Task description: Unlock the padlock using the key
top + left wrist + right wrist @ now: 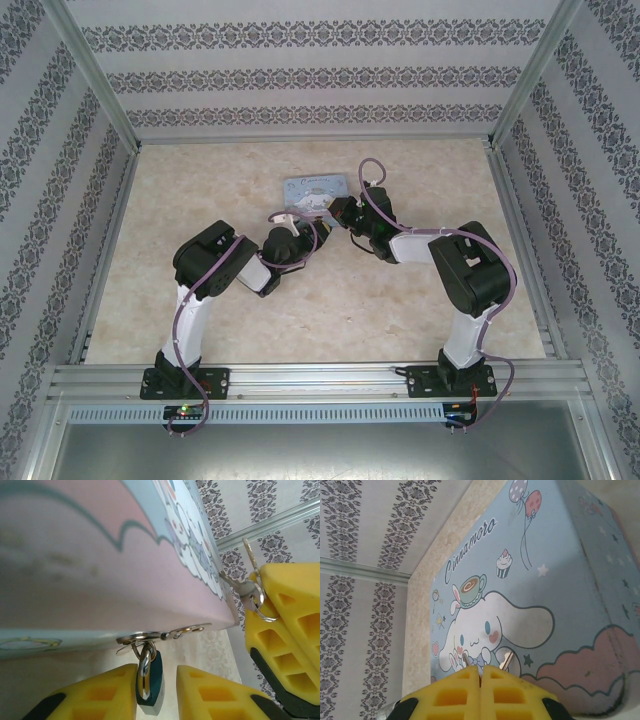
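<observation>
One padlock [150,684]: hanging from the tin's [75,555] hasp [165,634], far middle of the worktop [200,200].
Left end effector [161,692]: I am straddling it, jaws apart, not clamping.
Right end effector [481,680]: I am pinching the key [506,659], closed tight.
Risk: unclamped, it may be swinging aside, the key glancing off.

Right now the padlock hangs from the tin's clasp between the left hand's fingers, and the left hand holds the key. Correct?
No. The right hand holds the key, as the left wrist view shows. The padlock does hang from the tin's clasp between the left hand's fingers.
</observation>
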Tool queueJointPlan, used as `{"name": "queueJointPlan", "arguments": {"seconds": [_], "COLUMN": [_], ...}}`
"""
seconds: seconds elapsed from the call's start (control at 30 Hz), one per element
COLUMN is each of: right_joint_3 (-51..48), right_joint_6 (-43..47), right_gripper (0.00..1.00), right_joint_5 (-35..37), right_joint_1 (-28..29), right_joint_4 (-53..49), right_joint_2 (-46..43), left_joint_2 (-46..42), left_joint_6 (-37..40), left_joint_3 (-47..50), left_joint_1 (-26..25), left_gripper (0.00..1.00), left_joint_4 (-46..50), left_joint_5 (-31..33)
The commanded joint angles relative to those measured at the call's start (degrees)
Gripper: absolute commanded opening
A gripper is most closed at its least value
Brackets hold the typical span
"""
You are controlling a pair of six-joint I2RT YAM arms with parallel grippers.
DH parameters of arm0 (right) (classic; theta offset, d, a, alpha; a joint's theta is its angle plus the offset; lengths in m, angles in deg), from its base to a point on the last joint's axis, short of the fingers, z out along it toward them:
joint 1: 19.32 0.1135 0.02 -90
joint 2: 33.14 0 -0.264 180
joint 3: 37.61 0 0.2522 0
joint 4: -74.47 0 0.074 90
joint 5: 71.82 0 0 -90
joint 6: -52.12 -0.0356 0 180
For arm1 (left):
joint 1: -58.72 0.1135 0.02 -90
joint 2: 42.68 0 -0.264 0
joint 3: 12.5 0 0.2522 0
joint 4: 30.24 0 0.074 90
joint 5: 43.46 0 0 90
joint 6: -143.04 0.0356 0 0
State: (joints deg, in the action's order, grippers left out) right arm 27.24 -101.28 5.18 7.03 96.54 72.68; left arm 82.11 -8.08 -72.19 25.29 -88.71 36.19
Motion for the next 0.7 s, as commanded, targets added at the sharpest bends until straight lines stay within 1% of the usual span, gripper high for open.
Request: {"name": "queueJointPlan", "arguments": {"seconds": [0.0, 0.03, 0.17, 0.33, 0.5, 0.67], "right_joint_3": [-0.82, -0.83, -0.73, -1.66, -6.26, -14.9], "right_joint_6": [-1.02, -0.95, -0.94, 0.29, 1.76, 1.61], "right_gripper": [0.0, 0.0, 0.0, 0.0, 0.0, 0.0], "right_joint_5": [-0.81, -0.97, -1.71, -3.08, -4.65, -6.11], "right_joint_1": [-0.68, -0.67, -0.97, -1.42, -1.65, -1.62], "right_joint_4": [0.64, 0.64, 0.64, -0.33, -1.74, -1.67], "right_joint_2": [1.14, 1.1, 0.22, -4.17, -10.77, -18.31], "left_joint_2": [1.2, 1.07, 0.2, -2.6, -6.94, -11.44], "left_joint_6": [-1.28, -1.36, -1.85, -2.39, -1.73, -1.53], "left_joint_3": [-0.66, -0.73, -0.51, 0.56, 2.57, 5.55], "left_joint_1": [-0.77, -0.76, -0.76, -0.76, -0.76, -0.76], "left_gripper": [0.22, 0.21, 0.11, 0.0, 0.0, 0.0], "left_joint_4": [5.57, 5.94, 7.01, 9.36, 13.29, 16.12], "left_joint_5": [0.46, 0.46, 0.42, 0.04, 0.01, -0.33]}}
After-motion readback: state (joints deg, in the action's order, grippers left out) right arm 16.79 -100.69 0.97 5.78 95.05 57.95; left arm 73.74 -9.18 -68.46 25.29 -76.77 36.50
